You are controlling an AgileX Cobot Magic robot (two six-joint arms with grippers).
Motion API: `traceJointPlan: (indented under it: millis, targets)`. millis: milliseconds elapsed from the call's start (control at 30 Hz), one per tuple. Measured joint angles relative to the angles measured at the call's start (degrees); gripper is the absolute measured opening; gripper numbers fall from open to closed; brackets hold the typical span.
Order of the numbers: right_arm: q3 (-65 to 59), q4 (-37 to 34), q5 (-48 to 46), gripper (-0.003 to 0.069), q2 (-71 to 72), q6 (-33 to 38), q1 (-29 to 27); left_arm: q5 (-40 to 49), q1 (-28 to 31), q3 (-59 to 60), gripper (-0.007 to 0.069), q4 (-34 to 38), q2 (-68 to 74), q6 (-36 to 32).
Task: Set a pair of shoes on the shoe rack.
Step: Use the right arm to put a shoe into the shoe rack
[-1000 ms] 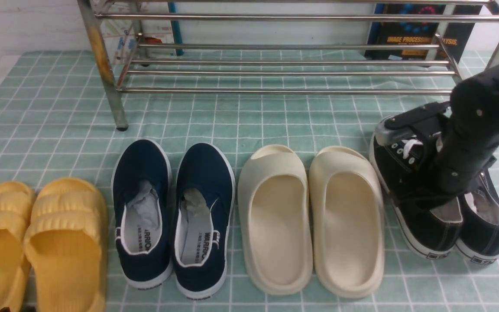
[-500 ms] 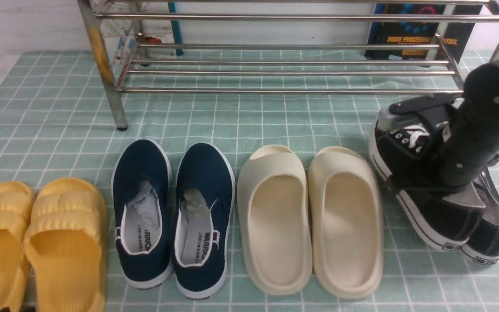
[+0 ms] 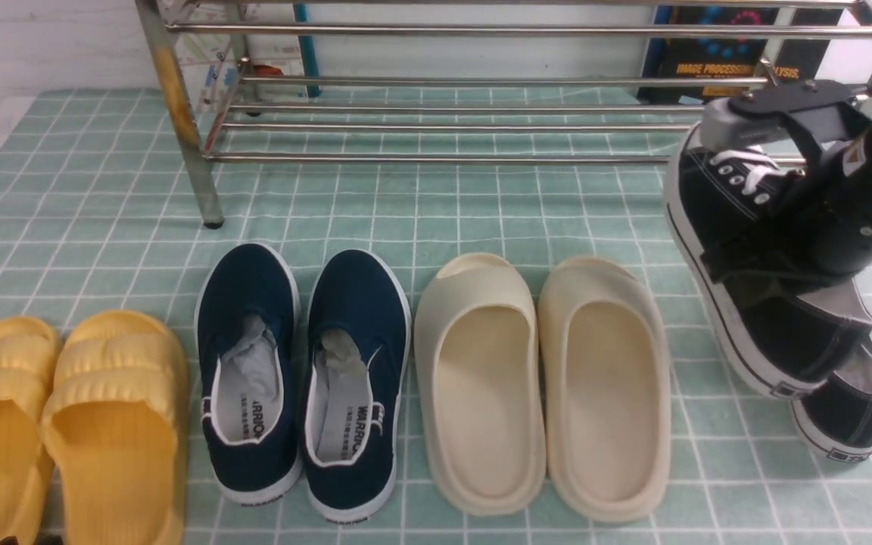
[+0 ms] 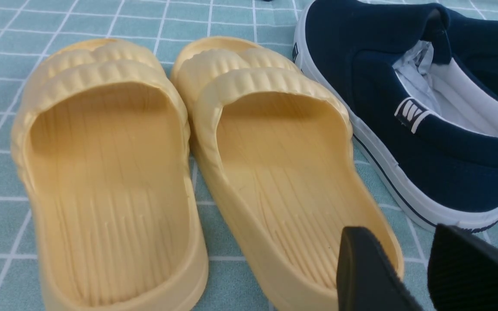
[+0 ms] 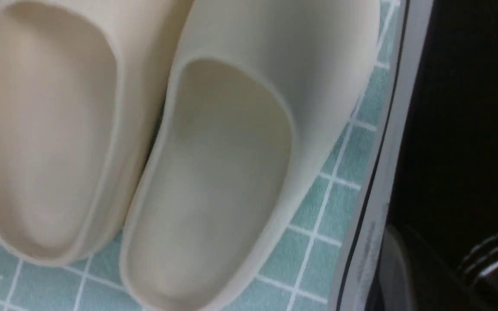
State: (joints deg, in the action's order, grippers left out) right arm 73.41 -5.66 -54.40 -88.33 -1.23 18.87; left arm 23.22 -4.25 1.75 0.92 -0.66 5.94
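1. Black canvas marks the task's shoes. The raised sneaker, a low-top with white laces and a white rubber sole, hangs tilted at the far right of the row, toe up and heel low.
2. The right gripper is clamped on the raised sneaker: both fingers are closed together at its side, behind the laces.
3. Its toe shows level with the lowest front bar of the shoe rack – a wide, low frame of shiny steel tubes – but no part of the shoe rests on a bar.
4. The second sneaker, its black canvas mate, lies flat on the green checked cloth, partly behind the raised heel. Whether that heel touches it, I cannot tell.
5. In the right wrist view the white sole edge runs just beside the cream foam slides.
6. The left gripper hovers over the heel of the nearer of the ribbed yellow rubber slides. Its two black fingers stand a little apart – nothing is between them.
7. The navy slip-ons with white trim stand between the yellow and cream pairs, all apart from the rack.
8. One rack leg at the left is rust-stained.
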Motion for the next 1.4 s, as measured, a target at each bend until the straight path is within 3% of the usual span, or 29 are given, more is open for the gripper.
traceJointPlan:
  millis: [333, 800, 1100, 1233, 1333, 1400]
  targets:
    - [21.0, 7.5, 1.8, 0.0015, -17.7, 0.2, 0.0, 0.0, 0.0, 0.0, 0.0239, 0.0, 0.0, 0.0]
    - [49.2, 12.0, -0.3, 0.0016, -39.1, -0.9, -1.1, 0.0, 0.0, 0.0, 0.0239, 0.0, 0.0, 0.0]
    - [53.2, 10.7, 0.2, 0.0029, -43.1, -5.5, -2.8, 0.0, 0.0, 0.0, 0.0239, 0.0, 0.0, 0.0]
    - [53.5, 10.9, 2.0, 0.0074, -43.1, -6.5, -2.9, 0.0, 0.0, 0.0, 0.0239, 0.0, 0.0, 0.0]
    - [53.9, 10.7, 2.3, 0.0193, -42.9, -6.8, -3.1, 0.0, 0.0, 0.0, 0.0239, 0.0, 0.0, 0.0]
    - [54.6, 9.8, 0.7, 0.0315, -42.4, -6.9, -3.1, 0.0, 0.0, 0.0, 0.0239, 0.0, 0.0, 0.0]
